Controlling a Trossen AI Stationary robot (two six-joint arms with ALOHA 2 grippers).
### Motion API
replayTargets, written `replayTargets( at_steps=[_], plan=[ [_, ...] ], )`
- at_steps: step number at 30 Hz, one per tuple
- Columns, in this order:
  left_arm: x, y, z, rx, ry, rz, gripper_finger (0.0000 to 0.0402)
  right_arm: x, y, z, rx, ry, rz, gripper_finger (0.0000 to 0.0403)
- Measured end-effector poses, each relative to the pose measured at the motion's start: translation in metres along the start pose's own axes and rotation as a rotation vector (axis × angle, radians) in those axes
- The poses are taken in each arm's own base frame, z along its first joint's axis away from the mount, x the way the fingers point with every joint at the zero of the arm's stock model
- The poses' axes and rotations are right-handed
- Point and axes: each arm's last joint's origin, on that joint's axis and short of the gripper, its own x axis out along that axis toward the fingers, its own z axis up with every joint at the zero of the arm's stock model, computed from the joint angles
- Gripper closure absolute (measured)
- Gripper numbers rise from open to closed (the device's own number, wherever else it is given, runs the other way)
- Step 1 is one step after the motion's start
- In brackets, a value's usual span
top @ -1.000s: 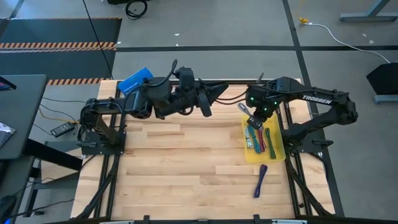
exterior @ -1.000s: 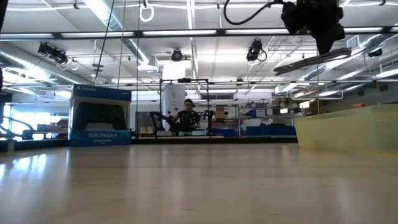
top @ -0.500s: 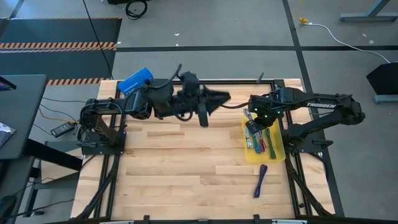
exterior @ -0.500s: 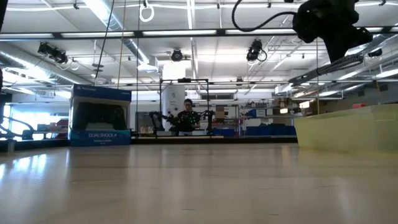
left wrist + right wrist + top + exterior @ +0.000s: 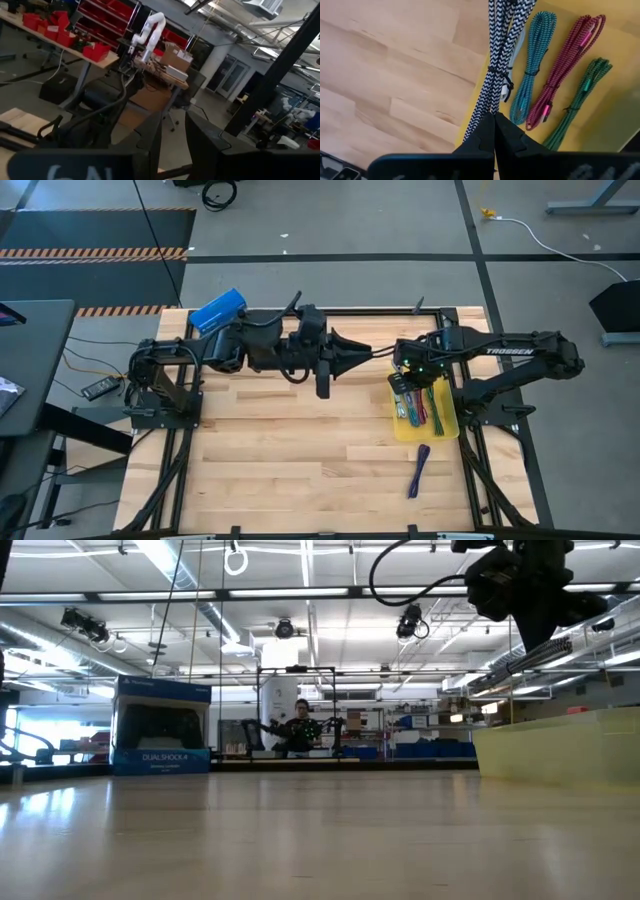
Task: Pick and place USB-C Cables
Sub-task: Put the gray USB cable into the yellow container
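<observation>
Butcher-block wooden table (image 5: pixel 300 440) from above, with a shallow yellow rectangular tray (image 5: pixel 447 424) near its right edge and a blue cardboard box (image 5: pixel 218 309) at the far left corner. Several slim braided cable bundles side by side inside the tray; one purple braided cable (image 5: pixel 418 470) alone on the wood, just off the tray's near end. Left gripper (image 5: pixel 366 351) stretched out level above the table's far side, well apart from the tray. Right gripper (image 5: pixel 402 381) low over the tray's far left corner. At table height: pale wood in front, the blue box standing at the left, the tray's yellow wall at the right, a dark arm (image 5: pixel 525 580) hanging in at the upper right, a seated person (image 5: pixel 300 728) far off in the workshop behind. Past the left wrist: two dark fingers (image 5: pixel 150 145) parted, with a clear gap and nothing between them, pointed at shelves of red bins and a white robot arm (image 5: pixel 147 32). Past the right wrist: fingers pressed together, pinching the end of a grey black-and-white zigzag cable (image 5: pixel 500 65) draped across the tray's edge, partly over bare wood; beside it, flat on the tray floor, a teal cable (image 5: pixel 532 65), a maroon cable (image 5: pixel 565 70) and a green cable (image 5: pixel 577 105).
</observation>
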Motion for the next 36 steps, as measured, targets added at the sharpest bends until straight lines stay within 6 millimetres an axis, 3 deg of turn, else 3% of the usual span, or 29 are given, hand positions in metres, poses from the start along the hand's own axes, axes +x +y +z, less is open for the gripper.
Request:
replayTargets(
  at_steps=[7,20,25,36],
  plan=[
    [0.000,-0.002,-0.003,-0.022,0.061,-0.089,0.0308,0.001,0.001,0.000,0.032,-0.026,-0.018,0.0403],
    [-0.001,-0.006,-0.008,-0.023,0.105,-0.090,0.0308,0.001,-0.002,-0.002,0.061,0.002,-0.044,0.0402],
    [-0.001,-0.005,-0.008,-0.052,0.103,-0.085,0.0308,0.002,-0.001,-0.017,0.047,0.028,-0.088,0.0400],
    [-0.004,-0.017,-0.014,-0.065,0.117,-0.106,0.0308,0.035,-0.012,-0.035,0.138,0.069,-0.194,0.0376]
  ],
)
